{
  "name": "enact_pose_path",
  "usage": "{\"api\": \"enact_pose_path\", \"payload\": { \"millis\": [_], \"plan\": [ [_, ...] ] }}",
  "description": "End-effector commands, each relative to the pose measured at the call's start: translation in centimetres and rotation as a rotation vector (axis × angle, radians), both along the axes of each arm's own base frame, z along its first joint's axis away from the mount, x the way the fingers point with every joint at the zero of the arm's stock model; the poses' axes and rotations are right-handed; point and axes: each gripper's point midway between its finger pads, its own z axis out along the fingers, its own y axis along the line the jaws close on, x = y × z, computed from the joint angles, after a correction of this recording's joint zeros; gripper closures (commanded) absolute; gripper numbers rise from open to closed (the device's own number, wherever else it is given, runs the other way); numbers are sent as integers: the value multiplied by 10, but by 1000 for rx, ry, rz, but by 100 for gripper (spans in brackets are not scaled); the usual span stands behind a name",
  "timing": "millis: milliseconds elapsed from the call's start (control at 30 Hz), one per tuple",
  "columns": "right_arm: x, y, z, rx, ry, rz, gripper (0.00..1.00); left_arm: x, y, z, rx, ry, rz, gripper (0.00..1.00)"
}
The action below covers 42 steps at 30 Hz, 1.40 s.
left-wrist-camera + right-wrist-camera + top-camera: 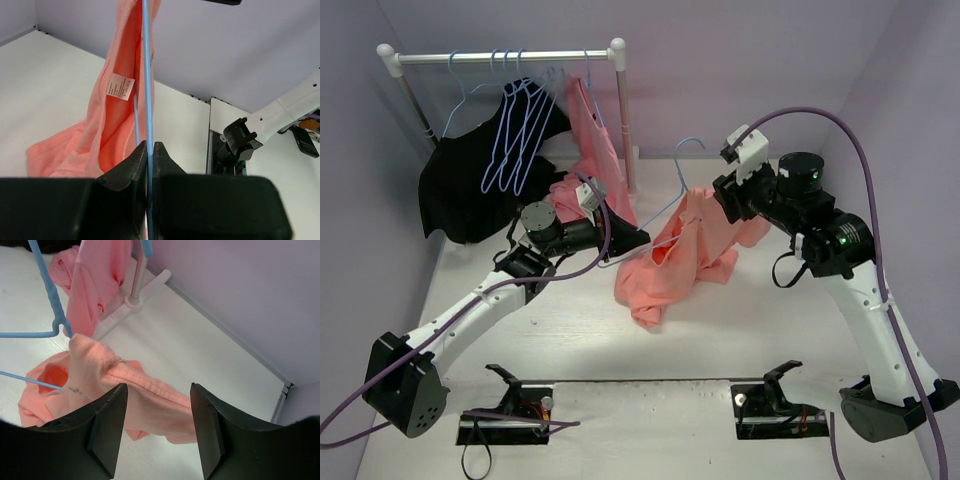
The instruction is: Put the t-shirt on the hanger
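The salmon-pink t-shirt point(682, 258) hangs limp and bunched from the light-blue hanger point(682, 172), held in the air over the table middle. My left gripper point(642, 240) is shut on the hanger's upper wire; in the left wrist view the wire point(147, 100) runs straight up from between the closed jaws point(148, 146), with the shirt point(112, 125) and its white label just left. My right gripper point(728, 205) is open at the shirt's right shoulder. In the right wrist view the shirt's seam point(145, 387) lies between and beyond the spread fingers point(159, 405), and the hanger point(50, 292) shows upper left.
A metal rack with white caps point(505, 57) stands at the back left. It carries several blue hangers point(515, 125), a black garment point(470, 190) and a second pink garment point(592, 135). The rack's post and foot point(135, 290) are close behind the shirt.
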Motion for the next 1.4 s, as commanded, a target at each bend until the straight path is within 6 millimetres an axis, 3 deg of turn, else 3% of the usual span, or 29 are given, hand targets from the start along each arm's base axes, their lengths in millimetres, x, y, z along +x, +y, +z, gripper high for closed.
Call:
{"api": "enact_pose_path", "payload": {
  "millis": [0, 200, 433, 567, 633, 767, 1200, 1367],
  "plan": [
    [3, 16, 12, -15, -49, 149, 50, -14, 7, 64, -117, -204, -33, 100],
    [-5, 38, -6, -11, 12, 292, 51, -16, 7, 66, -109, -206, -41, 100],
    [-5, 44, -20, -33, 40, 344, 54, -22, 6, 67, -82, -208, -85, 100],
    [-3, 49, -28, -42, 55, 371, 66, -25, 4, 66, -65, -207, -112, 100],
    [-4, 52, -34, -43, 72, 388, 77, -25, 4, 69, -54, -210, -115, 100],
    [-6, 55, -33, -39, 68, 415, 91, -23, 3, 68, -26, -211, -119, 100],
    [-12, 60, -4, -38, -20, 451, 82, -13, -2, 80, 19, -257, -119, 100],
    [-12, 63, -1, -49, -33, 457, 79, -12, -7, 84, 25, -271, -130, 100]
  ]
}}
